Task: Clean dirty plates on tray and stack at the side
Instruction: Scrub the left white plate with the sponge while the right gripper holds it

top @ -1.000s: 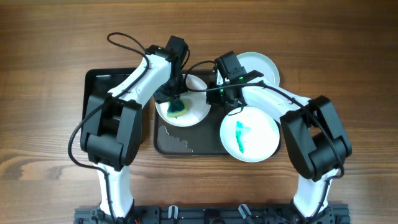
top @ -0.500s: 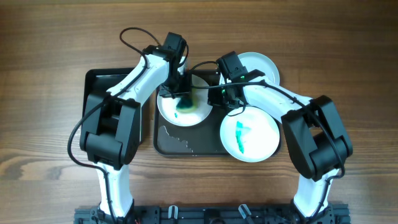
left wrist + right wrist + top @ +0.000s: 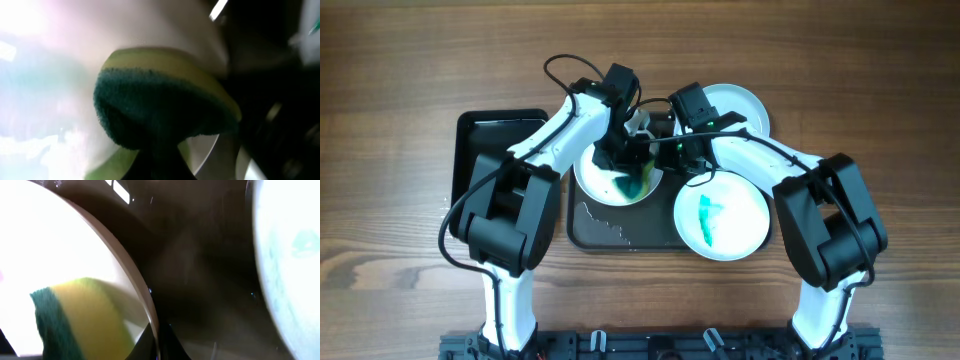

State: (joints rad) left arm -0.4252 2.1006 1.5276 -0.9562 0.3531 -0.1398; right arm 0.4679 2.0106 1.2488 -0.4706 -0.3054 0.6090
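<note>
A plate [image 3: 594, 180] with teal-green smears lies at the back left of the dark grey tray [image 3: 610, 232]. My left gripper [image 3: 626, 163] is shut on a green-and-yellow sponge [image 3: 160, 95] and presses it on the right part of this plate. My right gripper [image 3: 667, 158] is shut on the plate's right rim [image 3: 145, 287], and the sponge [image 3: 75, 317] shows beside it. A second plate [image 3: 722, 218] with a teal streak lies at the tray's front right. A third, clean-looking plate [image 3: 740, 106] lies on the tray's back right corner, jutting over its edge.
A smaller, narrower black tray [image 3: 490, 140] stands to the left of the grey tray. Water drops speckle the grey tray's front left. The wooden table [image 3: 400, 80] lies all around.
My left gripper has dragged the sponge from the plate's left-middle to its right side, close to the right gripper. The teal smear has spread. The right arm has stayed put.
</note>
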